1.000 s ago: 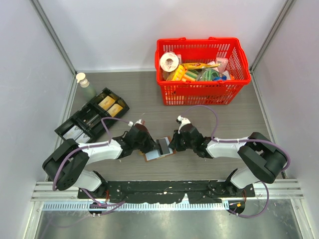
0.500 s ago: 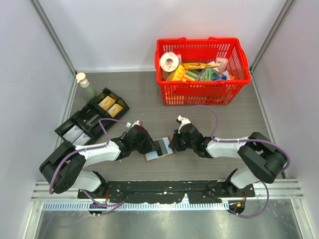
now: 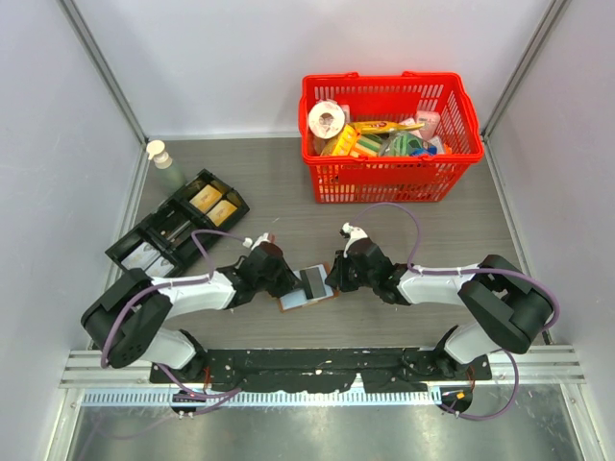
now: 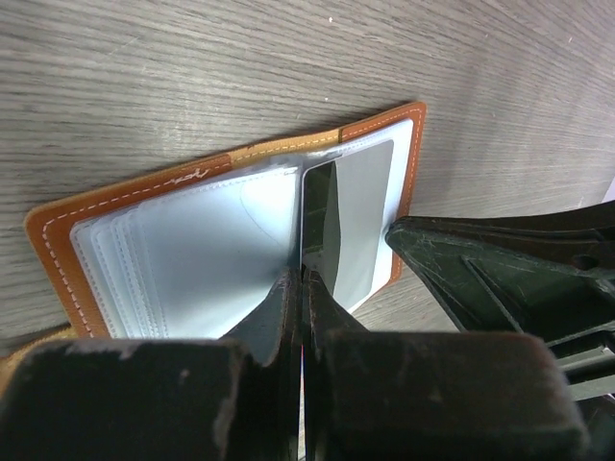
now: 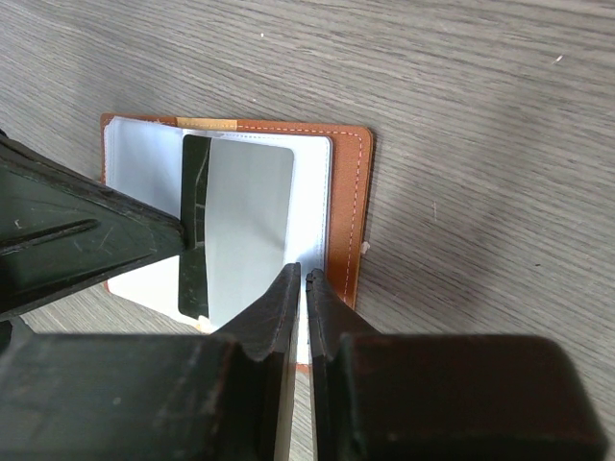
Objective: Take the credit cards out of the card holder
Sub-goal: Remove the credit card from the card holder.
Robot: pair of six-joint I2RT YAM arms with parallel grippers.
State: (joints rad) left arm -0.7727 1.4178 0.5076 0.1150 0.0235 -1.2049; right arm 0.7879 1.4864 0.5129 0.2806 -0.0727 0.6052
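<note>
**Spotter:** Your left end effector [image 4: 303, 280] sits a touch further left than a second ago, drawn back slightly from the middle of the card holder [image 3: 306, 288].

**Logger:** Agreed. Your left arm's shoulder and elbow sagged toward the near-left corner halfway through, then rose again. They're now about where they started.

**Spotter:** Fingers too. They parted briefly mid-interval, and you have them pressed together again at the fold of the clear sleeves.

**Logger:** Any shift in the holder on the tabletop is too small to call.
</note>
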